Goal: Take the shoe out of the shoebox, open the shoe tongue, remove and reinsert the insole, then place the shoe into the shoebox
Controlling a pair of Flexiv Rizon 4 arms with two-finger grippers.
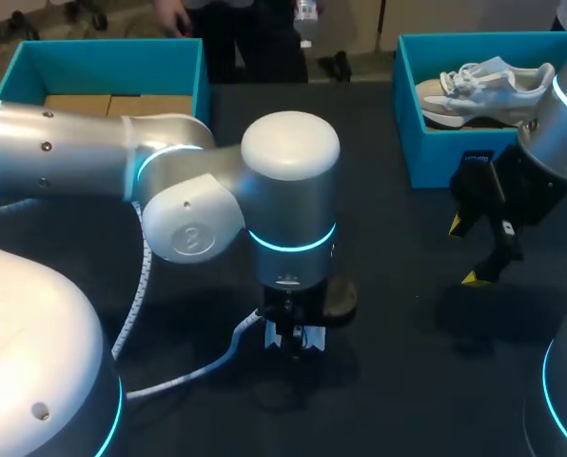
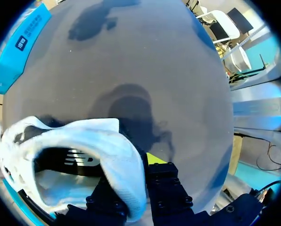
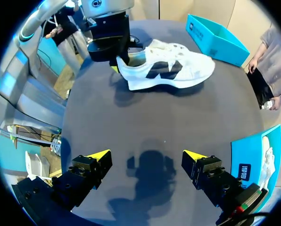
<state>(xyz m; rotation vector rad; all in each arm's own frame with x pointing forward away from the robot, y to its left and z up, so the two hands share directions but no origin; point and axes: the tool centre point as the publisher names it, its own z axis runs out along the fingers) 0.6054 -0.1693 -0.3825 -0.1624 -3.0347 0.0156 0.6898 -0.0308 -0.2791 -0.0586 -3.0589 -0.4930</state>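
Observation:
A white shoe [image 3: 173,70] with a black side mark lies on its sole on the dark table, ahead of my right gripper. My left gripper [image 3: 116,59] comes down on its heel, with the heel collar [image 2: 126,179] pinched between the two fingers. In the head view my left arm [image 1: 283,190] covers most of the shoe, and only white bits of it show on both sides of the gripper's [image 1: 293,338] lower end at the table's middle. My right gripper [image 1: 466,252] hangs open and empty above the table's right side, a good way from the shoe. An open blue shoebox [image 1: 103,67] stands at the back left.
A second blue box [image 1: 474,143] at the back right holds another white shoe [image 1: 488,86]. The left box has brown cardboard [image 1: 117,103] inside. Bare table lies between my right gripper [image 3: 146,155] and the shoe.

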